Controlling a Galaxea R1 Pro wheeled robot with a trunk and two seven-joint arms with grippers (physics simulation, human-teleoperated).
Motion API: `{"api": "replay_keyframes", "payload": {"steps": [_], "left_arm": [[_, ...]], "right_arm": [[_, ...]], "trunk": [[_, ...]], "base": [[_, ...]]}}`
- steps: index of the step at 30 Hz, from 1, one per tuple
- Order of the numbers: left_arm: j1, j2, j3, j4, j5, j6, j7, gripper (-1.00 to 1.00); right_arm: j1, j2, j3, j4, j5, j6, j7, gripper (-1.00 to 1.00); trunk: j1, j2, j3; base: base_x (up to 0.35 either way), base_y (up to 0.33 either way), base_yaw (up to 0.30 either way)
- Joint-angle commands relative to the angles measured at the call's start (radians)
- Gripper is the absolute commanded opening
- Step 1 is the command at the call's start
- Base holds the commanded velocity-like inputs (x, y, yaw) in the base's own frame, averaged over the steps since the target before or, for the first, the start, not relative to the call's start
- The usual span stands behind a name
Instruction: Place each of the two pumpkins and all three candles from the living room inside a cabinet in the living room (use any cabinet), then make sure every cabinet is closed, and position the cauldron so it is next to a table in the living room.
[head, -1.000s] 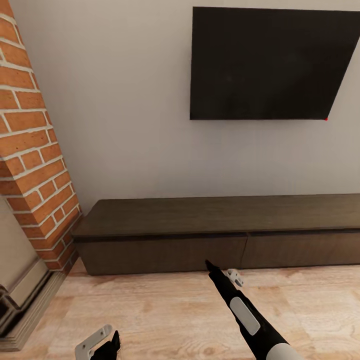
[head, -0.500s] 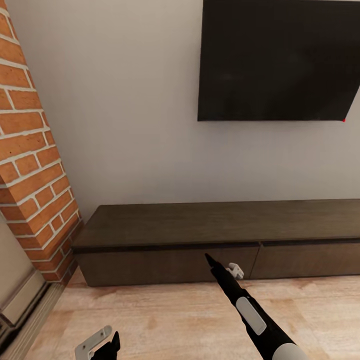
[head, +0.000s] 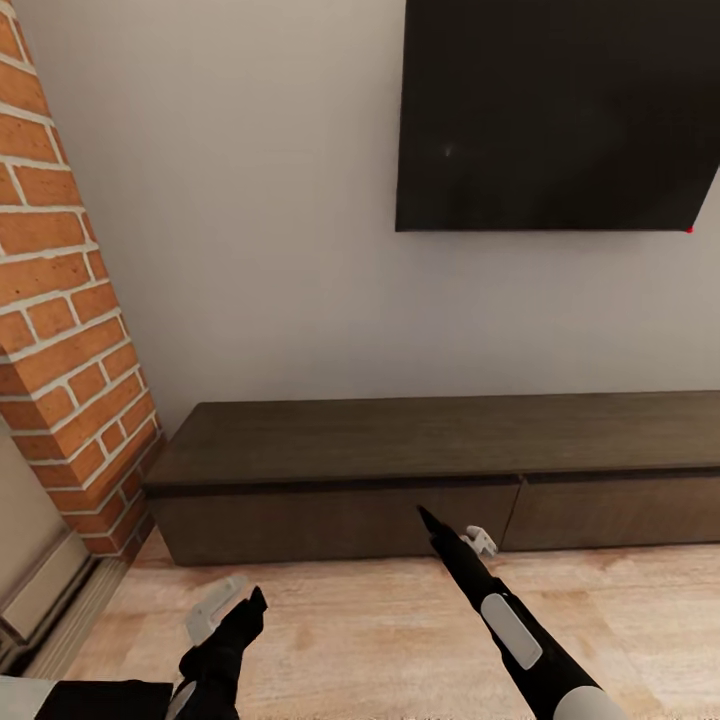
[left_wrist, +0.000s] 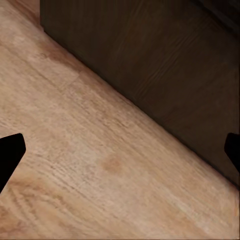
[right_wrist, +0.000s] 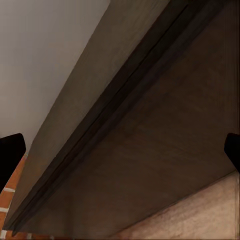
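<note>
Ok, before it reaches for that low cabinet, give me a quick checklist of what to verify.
1. Cabinet in front of the robot: ok.
2. Drawer fronts flush, none pulled out: ok.
3. Right claw near the left drawer front: ok.
4. Right claw open, fingertips wide apart: ok.
5. Left claw open and empty over the floor: ok.
6. Pumpkins and candles in view: no.

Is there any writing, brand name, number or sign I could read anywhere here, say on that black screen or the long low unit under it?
None: no readable text shows in any of these views.
The black screen on the wall is blank, with just a tiny red dot at its lower right corner.
The cabinet has plain dark drawer fronts, no label.
The brick column, the wood floor and both arms carry no markings.
</note>
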Motion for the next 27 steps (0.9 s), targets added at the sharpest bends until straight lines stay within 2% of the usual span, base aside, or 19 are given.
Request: {"api": "replay_keyframes", "payload": {"steps": [1, 3, 6, 7, 9, 11, 15, 20, 21, 23, 25, 27], "left_arm": [[-0.002, -0.003, 0.012, -0.001, 0.002, 0.007, 0.001, 1.00], [-0.002, -0.008, 0.050, -0.001, 0.003, 0.032, 0.001, 1.00], [-0.002, -0.020, 0.171, -0.001, 0.003, 0.128, 0.000, 1.00], [-0.002, -0.025, 0.190, -0.001, 0.003, 0.145, 0.000, 1.00], [-0.002, -0.051, 0.246, -0.001, 0.003, 0.207, 0.000, 1.00], [-0.002, -0.071, 0.283, -0.001, 0.003, 0.246, 0.000, 1.00], [-0.002, -0.087, 0.304, -0.001, 0.004, 0.268, 0.000, 1.00], [-0.002, -0.090, 0.306, -0.001, 0.005, 0.275, -0.003, 1.00], [-0.002, -0.095, 0.300, -0.001, 0.005, 0.276, -0.019, 1.00], [-0.002, -0.100, 0.289, -0.001, 0.005, 0.277, -0.069, 1.00], [-0.002, -0.102, 0.274, -0.001, 0.005, 0.291, -0.169, 1.00], [-0.002, -0.100, 0.267, -0.001, 0.005, 0.343, -0.292, 1.00]], "right_arm": [[-0.001, -0.003, 0.007, 0.001, -0.010, -0.005, 0.002, 1.00], [-0.001, -0.006, 0.006, 0.000, -0.010, -0.005, 0.002, 1.00], [-0.001, -0.011, 0.005, 0.000, -0.010, -0.005, 0.002, 1.00], [-0.001, -0.011, 0.005, 0.000, -0.010, -0.005, 0.002, 1.00], [-0.001, -0.012, 0.005, 0.001, -0.010, -0.005, 0.002, 1.00], [-0.001, -0.013, 0.004, 0.000, -0.010, -0.005, 0.002, 1.00], [-0.001, -0.014, 0.003, 0.000, -0.010, -0.005, 0.002, 1.00], [-0.001, -0.018, 0.002, -0.002, -0.011, -0.004, 0.002, 1.00], [-0.001, -0.020, 0.002, -0.002, -0.011, -0.004, 0.002, 1.00], [0.000, -0.021, 0.002, -0.002, -0.011, -0.004, 0.002, 1.00], [-0.001, -0.022, 0.003, -0.002, -0.011, -0.004, 0.002, 1.00], [-0.001, -0.023, 0.003, -0.002, -0.011, -0.004, 0.002, 1.00]], "trunk": [[0.001, -0.003, -0.005], [0.002, -0.003, -0.012], [0.003, -0.004, -0.024], [0.004, -0.004, -0.028], [0.005, -0.004, -0.036], [0.006, -0.005, -0.043], [0.007, -0.006, -0.059], [0.010, -0.007, -0.078], [0.010, -0.007, -0.082], [0.011, -0.008, -0.090], [0.012, -0.008, -0.098], [0.013, -0.009, -0.105]], "base": [[0.000, 0.000, 0.000], [0.000, 0.000, 0.000], [0.000, 0.000, 0.000], [0.000, 0.000, 0.000], [0.000, 0.000, 0.000], [0.000, 0.000, 0.000], [0.000, 0.000, 0.000], [0.000, 0.000, 0.000], [0.000, 0.000, 0.000], [0.000, 0.000, 0.000], [0.000, 0.000, 0.000], [0.000, 0.000, 0.000]]}}
